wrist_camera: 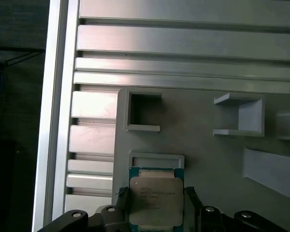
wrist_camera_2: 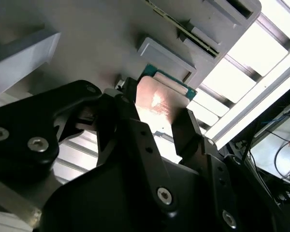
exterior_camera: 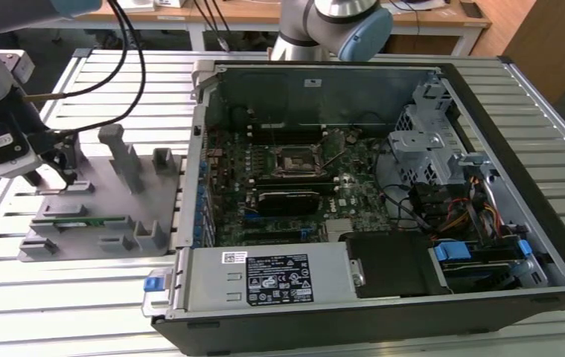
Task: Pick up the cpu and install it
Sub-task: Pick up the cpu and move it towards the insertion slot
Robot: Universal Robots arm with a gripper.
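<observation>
The cpu [wrist_camera: 156, 199] is a flat square chip with a silver top and green rim, and it lies between my gripper's [wrist_camera: 156, 193] black fingers [wrist_camera: 191, 194]. The fingers press on its two opposite edges. The second wrist view shows the cpu [wrist_camera_2: 158, 100] from below the gripper [wrist_camera_2: 157, 110], just over a shallow pocket of the grey fixture [wrist_camera_2: 87, 48]. In the exterior view my gripper [exterior_camera: 49, 175] hangs over the far end of that fixture [exterior_camera: 98, 212], at the exterior view's left. The black socket [exterior_camera: 294, 162] sits on the motherboard inside the open computer case [exterior_camera: 481, 111].
A green memory stick [exterior_camera: 88, 221] lies in a slot of the fixture. Grey upright posts [exterior_camera: 123, 156] rise from the fixture beside my gripper. Cables [exterior_camera: 128, 67] hang over the slatted metal table [exterior_camera: 74, 297]. A second arm's base [exterior_camera: 332, 26] stands behind the case.
</observation>
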